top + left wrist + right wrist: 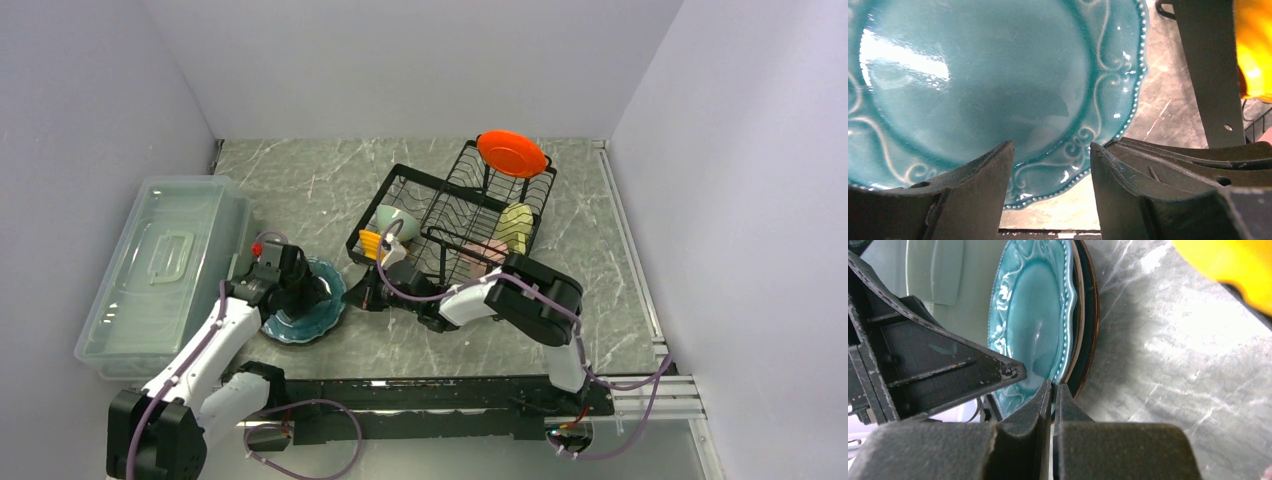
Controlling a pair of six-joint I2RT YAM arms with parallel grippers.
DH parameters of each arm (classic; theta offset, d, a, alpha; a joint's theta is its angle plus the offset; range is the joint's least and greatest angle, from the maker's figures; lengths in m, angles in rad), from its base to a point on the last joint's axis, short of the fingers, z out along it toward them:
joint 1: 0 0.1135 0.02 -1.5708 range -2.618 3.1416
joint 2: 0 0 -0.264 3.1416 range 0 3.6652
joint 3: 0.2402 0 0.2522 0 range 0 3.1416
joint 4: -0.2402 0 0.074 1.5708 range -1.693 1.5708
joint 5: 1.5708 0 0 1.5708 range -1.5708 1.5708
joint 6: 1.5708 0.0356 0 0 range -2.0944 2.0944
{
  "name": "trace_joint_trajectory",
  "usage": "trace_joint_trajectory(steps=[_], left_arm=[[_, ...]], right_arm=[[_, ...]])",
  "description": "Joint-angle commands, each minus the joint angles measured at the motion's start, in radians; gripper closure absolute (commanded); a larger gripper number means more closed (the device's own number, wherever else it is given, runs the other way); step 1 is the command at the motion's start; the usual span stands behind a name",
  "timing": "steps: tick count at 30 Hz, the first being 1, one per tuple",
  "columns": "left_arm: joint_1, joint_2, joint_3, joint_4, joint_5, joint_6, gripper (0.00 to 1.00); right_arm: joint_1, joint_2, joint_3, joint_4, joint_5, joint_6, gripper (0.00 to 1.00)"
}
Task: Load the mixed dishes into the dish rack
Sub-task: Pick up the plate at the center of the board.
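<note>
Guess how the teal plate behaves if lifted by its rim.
Probably slippery: the teal plate shows glossy glare. Likely stiff but breakable, glazed ceramic by its look. Lying on a second plate, it may slide as the open left gripper closes.

teal plate [973,90] is gleaming, glossy glaze, raised scrolls, beaded rim | table [300,190] is showing a smooth grey marbled stone look, faint sheen | dish rack [455,200] at 1 o'clock is looking like black coated wire | bin [165,270] at 9 o'clock is showing clear, slightly cloudy plastic | left gripper [1051,147] fingers [978,190] are looking matt, dark, scuffed
</note>
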Motion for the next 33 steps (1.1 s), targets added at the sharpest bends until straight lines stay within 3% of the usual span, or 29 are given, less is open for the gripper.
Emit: trace_joint_trajectory(steps=[1,13,18,33], left_arm=[[0.002,-0.031,0.082,-0.087,-0.009,0.037,0.36],[0.002,-0.03,0.097,-0.156,-0.129,-0.013,0.35],[0.002,0.006,0.072,-0.126,-0.159,-0.023,0.43],[0.002,0.087,-0.045,0.029,-0.068,0.0,0.61]], right_arm=[[-0.001,-0.092,-0.035,0.085,0.029,-0.027,1.0],[-0.001,-0.184,-0.133,0.057,0.037,-0.04,1.0],[-0.001,-0.174,-0.146,0.062,0.037,-0.024,1.0],[-0.001,-0.143,-0.13,0.029,0.029,-0.012,1.0]])
